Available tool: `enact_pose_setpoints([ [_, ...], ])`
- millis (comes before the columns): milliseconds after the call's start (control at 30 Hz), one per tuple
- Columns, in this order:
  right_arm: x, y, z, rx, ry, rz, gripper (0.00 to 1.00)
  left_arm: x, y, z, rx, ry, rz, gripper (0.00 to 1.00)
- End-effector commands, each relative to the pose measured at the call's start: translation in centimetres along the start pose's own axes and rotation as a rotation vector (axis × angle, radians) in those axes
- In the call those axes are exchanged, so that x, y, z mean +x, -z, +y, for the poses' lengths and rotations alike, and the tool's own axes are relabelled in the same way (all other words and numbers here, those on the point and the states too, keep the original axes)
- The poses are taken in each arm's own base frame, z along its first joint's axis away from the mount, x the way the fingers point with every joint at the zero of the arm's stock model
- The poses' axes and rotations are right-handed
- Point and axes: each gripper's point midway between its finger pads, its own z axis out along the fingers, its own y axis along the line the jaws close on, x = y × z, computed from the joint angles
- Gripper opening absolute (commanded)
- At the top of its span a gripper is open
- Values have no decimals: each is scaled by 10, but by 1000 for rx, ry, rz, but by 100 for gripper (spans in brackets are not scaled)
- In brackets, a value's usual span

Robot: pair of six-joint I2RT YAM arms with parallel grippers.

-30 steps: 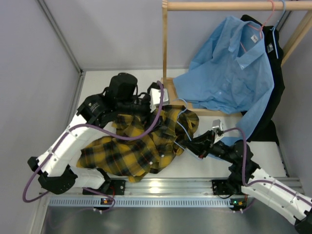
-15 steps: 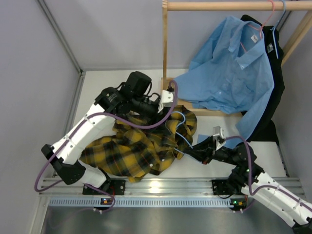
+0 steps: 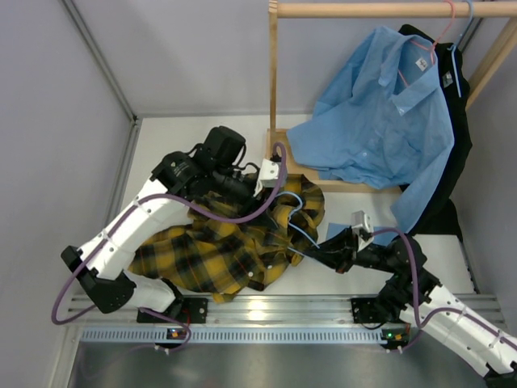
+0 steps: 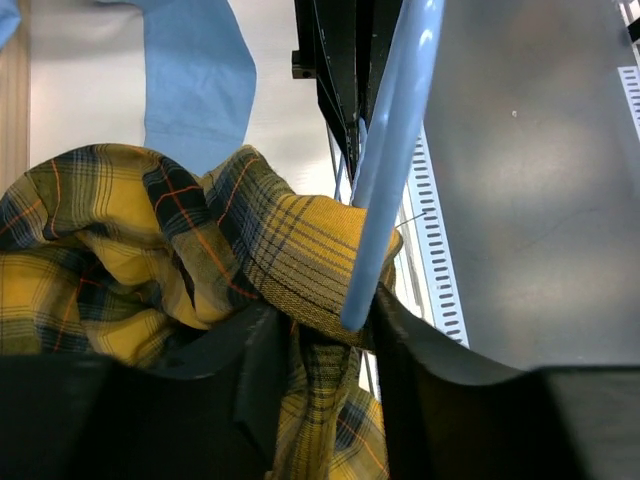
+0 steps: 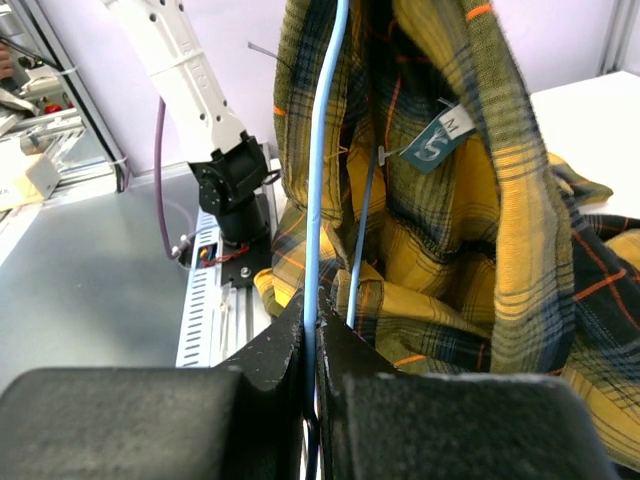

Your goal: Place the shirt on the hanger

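The yellow-and-black plaid shirt (image 3: 218, 250) lies bunched on the table between the arms. One fold is lifted over the pale-blue hanger (image 3: 296, 199). My left gripper (image 3: 280, 183) reaches in from above at the shirt's upper right. In the left wrist view the left gripper (image 4: 325, 340) has plaid shirt (image 4: 150, 250) cloth filling its jaws, and the hanger (image 4: 395, 150) bar rests against the right finger. My right gripper (image 3: 313, 253) is shut on the hanger wire (image 5: 315, 150), low at the right gripper (image 5: 312, 310). Shirt (image 5: 480, 260) fabric drapes beside it, with its label (image 5: 440, 140) showing.
A light-blue shirt (image 3: 380, 121) hangs on a pink hanger (image 3: 440, 32) from the wooden rack (image 3: 371, 10) at the back right, with a black garment (image 3: 452, 162) behind it. The rack's wooden base (image 3: 283, 149) sits just beyond the left gripper. A metal rail (image 3: 266, 311) runs along the near edge.
My left arm moved to the shirt fold by the hanger. Its jaws narrowed from wide open onto the cloth. The right gripper drew slightly toward the near edge, still holding the hanger.
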Motion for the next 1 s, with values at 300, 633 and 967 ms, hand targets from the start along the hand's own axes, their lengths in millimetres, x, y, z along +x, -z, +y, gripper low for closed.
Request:
enact_pose_setpoints([
  [300, -61, -3, 26, -96, 181, -98, 0, 5, 12, -18, 0, -37, -18, 20],
  [633, -77, -10, 25, -88, 199, -79, 2, -3, 26, -25, -51, -103, -39, 0],
  [967, -59, 23, -41, 379, -35, -115, 83, -10, 74, 60, -679, 27, -75, 0],
])
